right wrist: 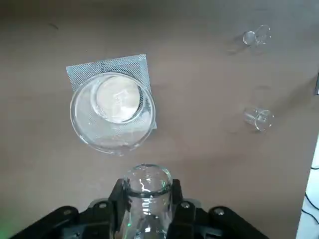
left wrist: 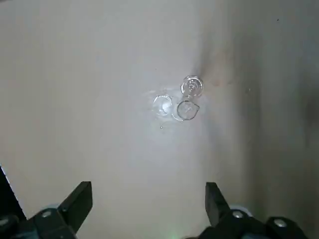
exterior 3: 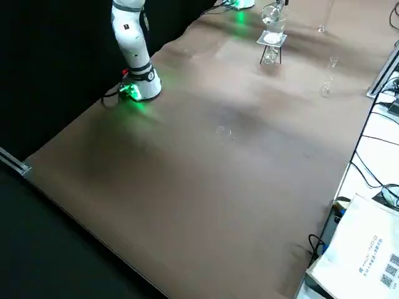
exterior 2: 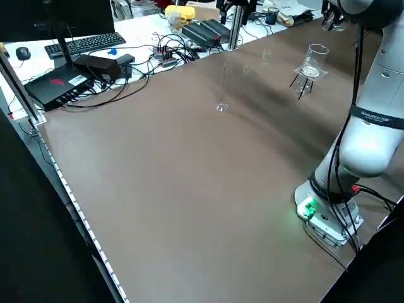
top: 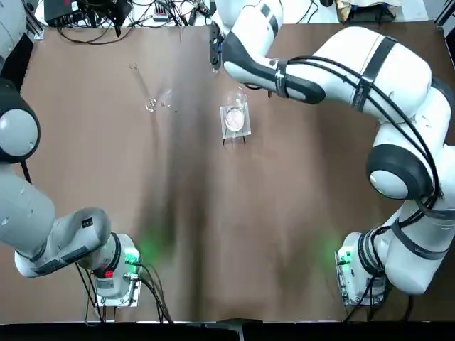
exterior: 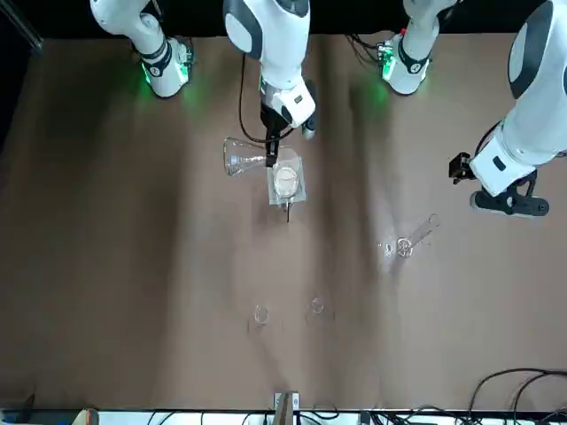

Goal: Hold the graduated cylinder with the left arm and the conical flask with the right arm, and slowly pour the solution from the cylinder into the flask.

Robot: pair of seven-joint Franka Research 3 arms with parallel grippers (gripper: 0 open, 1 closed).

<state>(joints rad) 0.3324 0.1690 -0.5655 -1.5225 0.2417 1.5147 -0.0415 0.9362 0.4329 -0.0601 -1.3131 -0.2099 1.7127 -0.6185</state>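
The right gripper (right wrist: 147, 211) is clamping the neck of the conical flask (exterior: 239, 157), jaws closed on the glass. In the front view the flask is lying sideways in the air, wide body pointing away from the gripper, just beside the glass vessel with white contents (exterior: 285, 180) that is sitting on a mesh stand (right wrist: 79, 74).

The graduated cylinder (exterior 2: 223, 87) is standing upright on the worktop (top: 213, 234), well apart from the flask and free of both arms. The left gripper (left wrist: 149, 204) is hovering above the cylinder, looking straight down its mouth, jaws spread wide and holding nothing.

Two tiny glass pieces (exterior: 260, 313) are resting near the worktop's far edge from the robot.
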